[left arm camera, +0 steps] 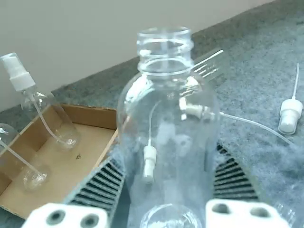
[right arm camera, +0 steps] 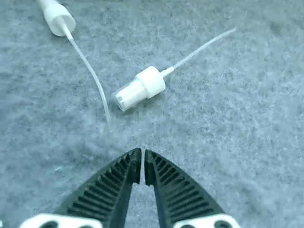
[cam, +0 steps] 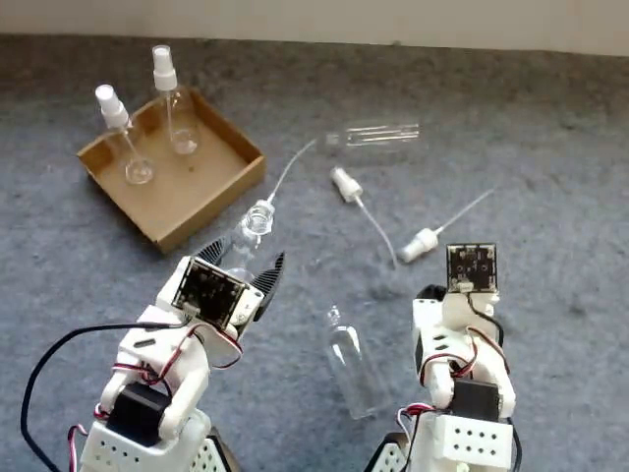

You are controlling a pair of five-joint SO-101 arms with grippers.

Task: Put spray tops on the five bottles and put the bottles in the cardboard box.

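Note:
My left gripper (left arm camera: 166, 183) is shut on a clear bottle (left arm camera: 166, 123) with an open neck and no spray top, held upright just right of the cardboard box (cam: 211, 202). Two bottles with spray tops (cam: 177, 103) stand inside the box. My right gripper (right arm camera: 142, 153) is shut on nothing and hovers over the carpet, a short way from a loose spray top (right arm camera: 140, 88). A second loose spray top (cam: 346, 184) lies farther out, and a third (left arm camera: 149, 161) shows through the held bottle. One bare bottle (cam: 354, 369) lies between the arms, another (cam: 378, 135) at the far side.
Grey carpet (cam: 550, 147) covers the whole table. The loose tops' long thin tubes (cam: 378, 231) trail across the middle. The box's near corner (cam: 162, 241) sits close to the left arm. A pale wall runs along the far edge.

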